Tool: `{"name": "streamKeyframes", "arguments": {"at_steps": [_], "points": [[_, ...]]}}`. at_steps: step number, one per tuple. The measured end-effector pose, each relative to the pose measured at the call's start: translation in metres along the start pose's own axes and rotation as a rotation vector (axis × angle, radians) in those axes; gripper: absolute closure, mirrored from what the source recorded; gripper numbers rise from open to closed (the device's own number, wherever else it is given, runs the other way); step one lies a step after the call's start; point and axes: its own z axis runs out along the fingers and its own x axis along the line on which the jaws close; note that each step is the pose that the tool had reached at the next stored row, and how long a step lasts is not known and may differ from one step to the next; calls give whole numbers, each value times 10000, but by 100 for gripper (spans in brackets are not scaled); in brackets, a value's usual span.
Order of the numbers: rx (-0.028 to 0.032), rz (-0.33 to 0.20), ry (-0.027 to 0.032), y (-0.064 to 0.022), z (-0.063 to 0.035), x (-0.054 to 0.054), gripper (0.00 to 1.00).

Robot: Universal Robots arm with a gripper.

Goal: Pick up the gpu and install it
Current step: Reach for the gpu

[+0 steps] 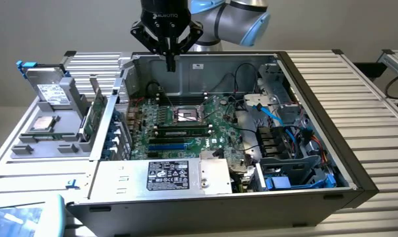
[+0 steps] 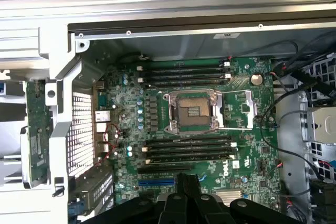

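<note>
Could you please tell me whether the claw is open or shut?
Shut: the claw has its fingertips together, nothing between them.

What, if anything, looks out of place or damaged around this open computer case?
Nothing looks damaged or spilled. The black robot hand hangs shut, holding nothing, above the green motherboard. The flat green gpu card stands in the grey plastic rack outside the case, on the exterior view's left, not yet installed.
</note>
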Motion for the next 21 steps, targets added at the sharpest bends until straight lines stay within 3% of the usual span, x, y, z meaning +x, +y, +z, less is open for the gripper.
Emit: {"name": "streamKeyframes", "arguments": {"at_steps": [3,8,13,21], "points": [[0,1,-1,-1,-1,15,88],[-3,-4,-43,-9,-3,139,88],[-9,-8,-134,-21,-6,318,88],[-13,-12,-203,-30,-8,609,88]]}}
